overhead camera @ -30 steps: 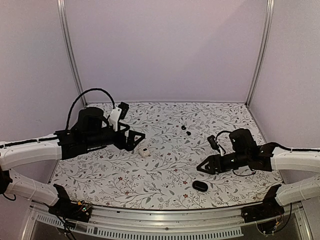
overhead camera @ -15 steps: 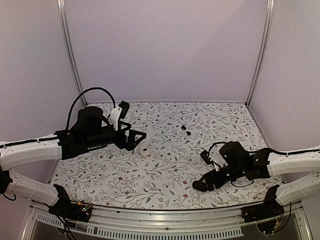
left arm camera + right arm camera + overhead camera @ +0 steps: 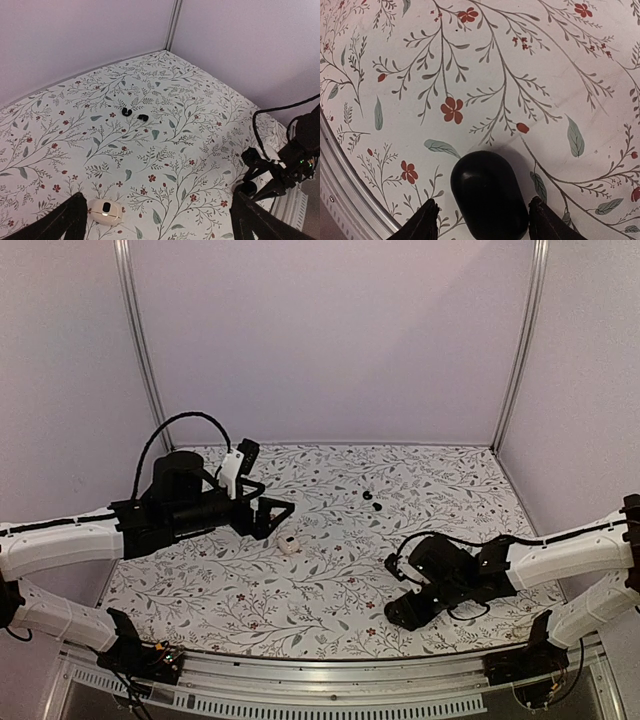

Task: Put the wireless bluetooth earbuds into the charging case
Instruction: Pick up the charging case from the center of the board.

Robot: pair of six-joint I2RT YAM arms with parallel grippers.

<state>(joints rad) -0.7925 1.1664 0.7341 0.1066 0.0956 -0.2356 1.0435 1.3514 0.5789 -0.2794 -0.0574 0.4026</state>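
Barely begun, I judge: both earbuds (image 3: pixel 367 495) lie loose on the counter (image 3: pixel 330 585), well beyond the right gripper (image 3: pixel 482 212); its fingers stand apart astride the shut black case (image 3: pixel 489 192); the left gripper (image 3: pixel 160 220) gapes empty.

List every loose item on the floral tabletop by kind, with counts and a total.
Tiny black rounded earbuds: 2
Small white rounded case: 1
Larger black oval case: 1
Total: 4
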